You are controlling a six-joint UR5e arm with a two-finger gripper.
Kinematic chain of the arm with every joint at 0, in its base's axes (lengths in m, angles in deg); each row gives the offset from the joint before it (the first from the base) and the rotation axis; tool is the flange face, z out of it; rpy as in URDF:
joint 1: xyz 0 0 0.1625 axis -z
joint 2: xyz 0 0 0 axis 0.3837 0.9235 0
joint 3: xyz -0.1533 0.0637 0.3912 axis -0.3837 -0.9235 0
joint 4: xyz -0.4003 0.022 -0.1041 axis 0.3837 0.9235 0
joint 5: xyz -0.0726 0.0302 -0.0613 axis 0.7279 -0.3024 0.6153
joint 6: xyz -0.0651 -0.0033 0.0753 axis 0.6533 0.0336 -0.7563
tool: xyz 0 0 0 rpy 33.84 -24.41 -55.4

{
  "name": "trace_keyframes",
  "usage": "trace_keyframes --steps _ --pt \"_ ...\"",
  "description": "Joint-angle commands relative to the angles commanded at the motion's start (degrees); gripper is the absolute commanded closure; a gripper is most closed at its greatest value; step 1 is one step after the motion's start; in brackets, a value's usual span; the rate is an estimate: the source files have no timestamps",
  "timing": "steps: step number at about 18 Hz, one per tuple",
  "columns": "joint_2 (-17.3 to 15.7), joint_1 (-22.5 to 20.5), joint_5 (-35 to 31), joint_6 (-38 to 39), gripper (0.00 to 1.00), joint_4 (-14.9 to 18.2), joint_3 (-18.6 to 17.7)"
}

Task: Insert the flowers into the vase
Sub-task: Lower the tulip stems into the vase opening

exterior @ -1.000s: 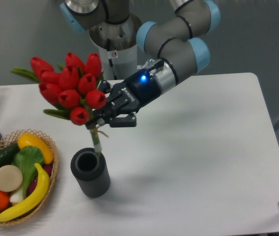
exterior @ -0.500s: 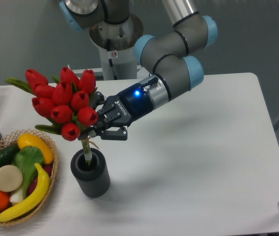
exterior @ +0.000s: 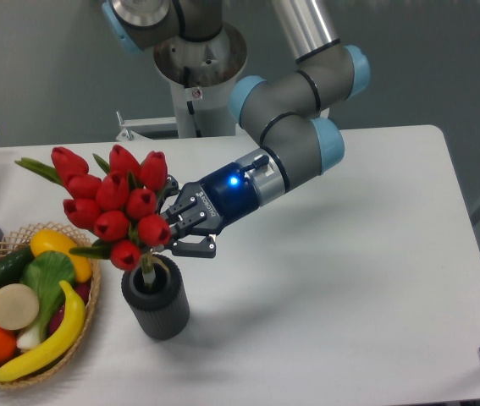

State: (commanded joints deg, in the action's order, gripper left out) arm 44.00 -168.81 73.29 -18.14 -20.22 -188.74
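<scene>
1. The flowers (exterior: 114,205) sit left of centre in the frame, a bunch of red tulip heads leaning up and to the left, with their short stems reaching down into the mouth of the vase (exterior: 156,300).
2. The gripper (exterior: 174,231) comes in from the right and is closed on the stems just under the blooms; its fingers sit just above the vase rim.
3. The vase stands upright in the lower left of the frame, just right of the fruit basket (exterior: 87,321).
4. The step in hand looks like seating the stems: judging by how low the blooms sit, they are in the mouth but probably not at the bottom.
5. To do it well, lower straight along the vase's axis and slowly, since a sideways push could tip the vase.
6. Let go only once the stems rest inside; the bunch is wider than the vase and leans left, so it may flop toward the basket.
</scene>
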Motion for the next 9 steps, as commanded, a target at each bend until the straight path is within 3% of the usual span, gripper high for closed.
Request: trace_keyframes --steps 9 --pt "2.5 0.0 -0.4 -3.7 0.91 0.0 -2.0"
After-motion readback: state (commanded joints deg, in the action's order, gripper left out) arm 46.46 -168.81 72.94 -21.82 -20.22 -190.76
